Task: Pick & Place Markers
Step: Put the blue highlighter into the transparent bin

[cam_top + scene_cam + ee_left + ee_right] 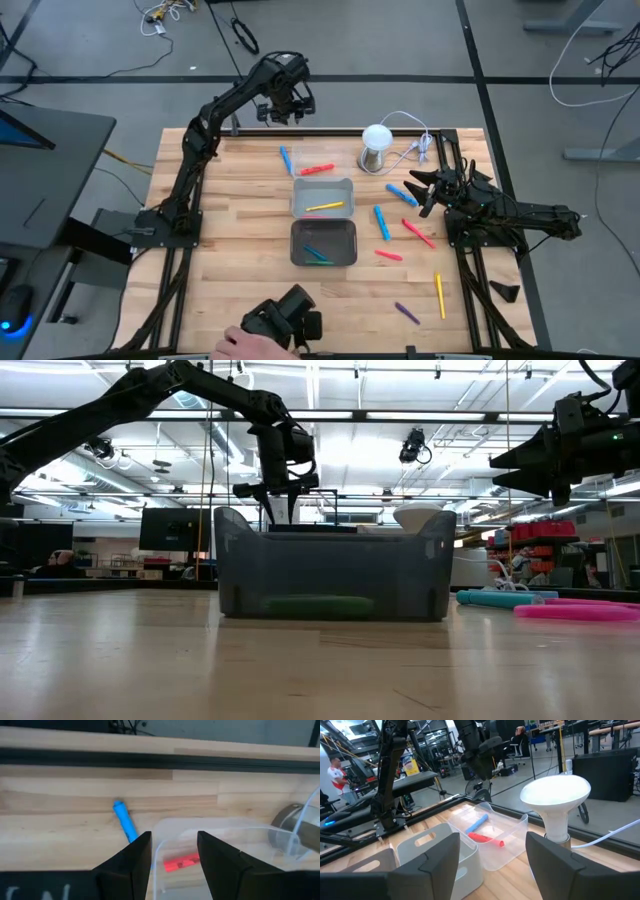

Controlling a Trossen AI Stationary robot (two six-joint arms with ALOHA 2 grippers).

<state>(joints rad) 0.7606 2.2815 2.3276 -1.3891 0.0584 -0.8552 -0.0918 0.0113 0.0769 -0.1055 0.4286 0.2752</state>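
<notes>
Item: short, thin plastic markers (381,222), mixed colours. Most lie loose on the counter, right of centre in the overhead frame: blue, red-pink, yellow and purple ones.

A blue marker (286,160) and a red marker (317,169) lie at upper centre, the red one inside a clear plastic tray (512,840) and the blue one just outside it, seen best from the wrists.

A yellow marker (324,206) sits in the upper grey rectangular tray (323,185); green and blue ones sit in the lower grey tray (323,226). Judged: sorting is partly done.

Left hand (285,109): raised above the clear tray at upper centre, fingers parted, gripping nothing; likely poised to pick there.

Right hand (422,186): at centre right by the white-domed metal cylinder (376,148), fingers spread wide, empty, near the loose markers.

Surface: pale wood-plank counter (230,240) with black frame rails.

Room: grey floor with cables; workshop benches beyond; a person's hand (243,345) at the bottom edge.
</notes>
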